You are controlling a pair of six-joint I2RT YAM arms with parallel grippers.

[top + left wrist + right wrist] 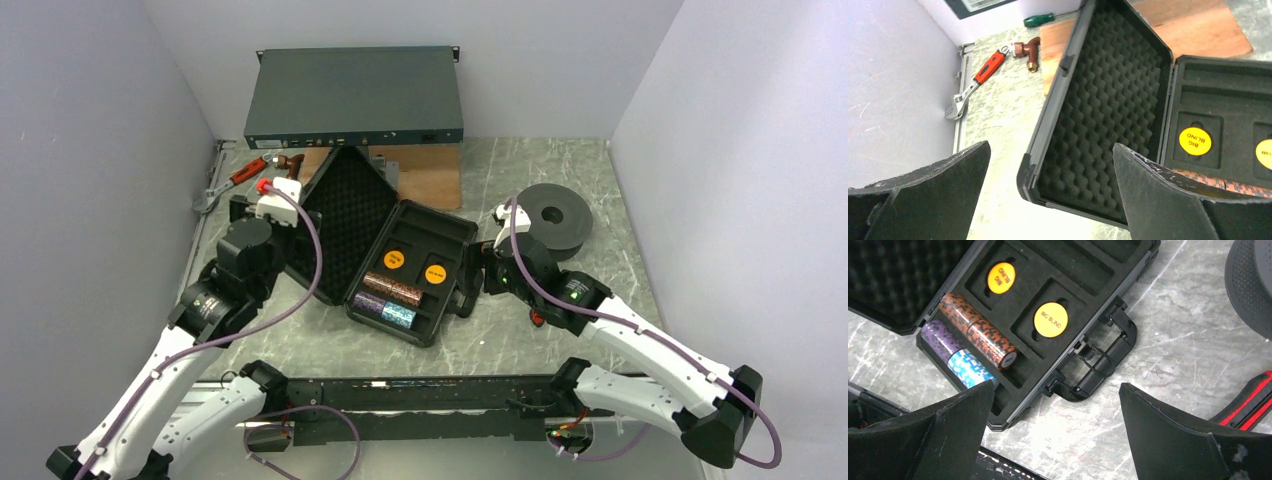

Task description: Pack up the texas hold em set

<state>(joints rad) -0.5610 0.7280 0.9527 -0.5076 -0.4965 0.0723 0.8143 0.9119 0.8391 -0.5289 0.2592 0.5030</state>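
The small black case [410, 280] lies open, its foam-lined lid [340, 215] raised to the left. In its tray are two orange-yellow "BIG BLIND" discs [1050, 319] [1001, 277], a brown chip roll [979, 331], a purple roll [937, 338] and a teal roll [968, 368]. The handle [1098, 365] points to the right. My left gripper [1050, 146] is open and empty, its fingers on either side of the lid's near corner [1030, 180] without touching it. My right gripper [1056, 386] is open and empty, just off the handle and the tray's front corner.
A big grey rack unit [355, 95] stands at the back. A red-handled wrench [980, 75], a brown pipe fitting [1028, 50] and a green screwdriver [1038, 19] lie at the back left by a wooden board [430, 175]. A black spool [555, 215] and a red-black tool [1248, 402] are at the right.
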